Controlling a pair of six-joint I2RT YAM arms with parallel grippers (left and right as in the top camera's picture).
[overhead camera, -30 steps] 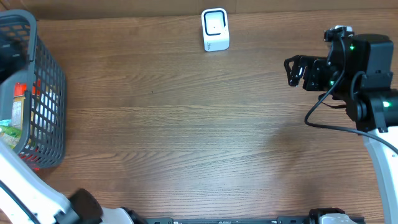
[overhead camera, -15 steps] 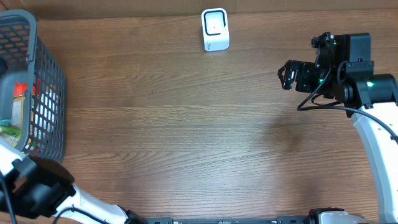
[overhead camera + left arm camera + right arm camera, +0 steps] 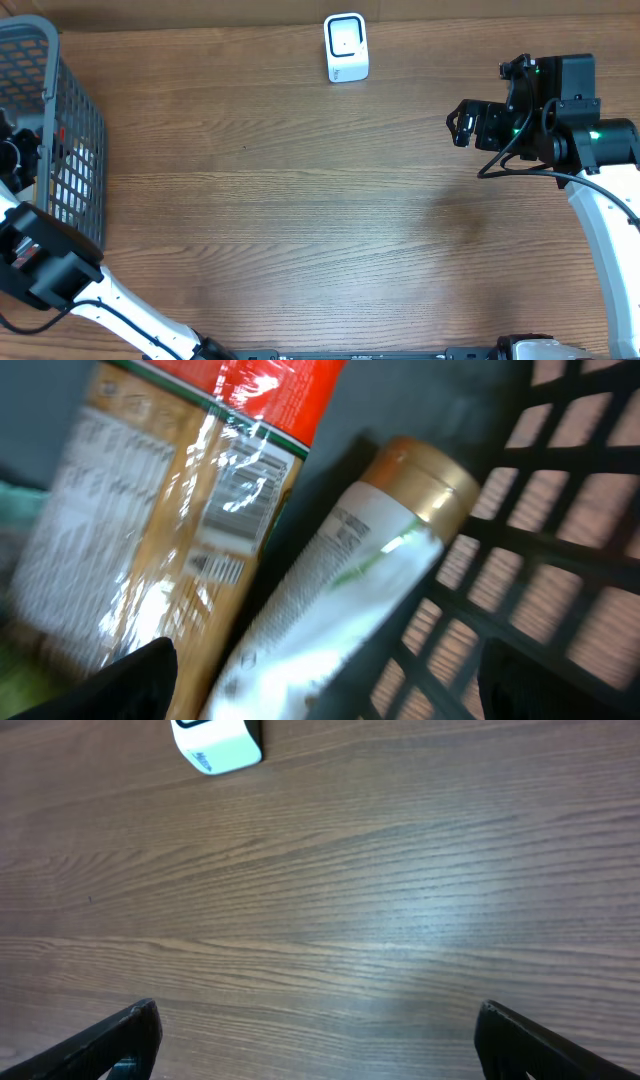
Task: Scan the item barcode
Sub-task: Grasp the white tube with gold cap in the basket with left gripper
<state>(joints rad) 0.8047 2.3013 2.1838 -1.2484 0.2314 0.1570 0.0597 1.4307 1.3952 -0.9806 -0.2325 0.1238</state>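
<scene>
My left gripper (image 3: 320, 682) is down inside the grey basket (image 3: 82, 150), open, its two dark fingertips standing wide on either side of a white bottle with a gold cap (image 3: 345, 575). Beside the bottle lies a brown packet with a red top (image 3: 150, 530), a barcode (image 3: 215, 567) printed on it. From overhead the left gripper (image 3: 12, 150) shows at the basket's left edge. The white scanner (image 3: 346, 47) stands at the table's far edge, also the scanner (image 3: 217, 742) in the right wrist view. My right gripper (image 3: 462, 122) hovers open over bare wood at the right, the same right gripper (image 3: 320, 1040) holding nothing.
The basket's dark lattice wall (image 3: 560, 560) runs close by the left gripper's right fingertip. A green item lies at the packet's left. The wooden table (image 3: 300, 220) stretches between basket and right arm.
The left arm has swung up along the table's left side and reached into the basket. The right arm shifted slightly left a second ago and has since held still.
</scene>
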